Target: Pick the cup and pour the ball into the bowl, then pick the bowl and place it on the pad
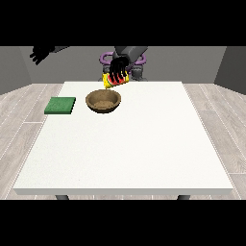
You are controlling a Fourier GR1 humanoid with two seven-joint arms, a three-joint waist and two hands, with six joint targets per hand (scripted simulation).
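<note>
The hand at the view's right (118, 66) has its fingers curled round the yellow cup (115, 79), tilted just behind the brown bowl (103, 101), which looks stiff, light and best taken by its rim; the green pad (60, 105) lies beside the bowl.

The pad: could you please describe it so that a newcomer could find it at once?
Start at the white table and go to its far part at the view's left. The pad lies flat there, beside the brown bowl. It is the only green, square thing.
</note>
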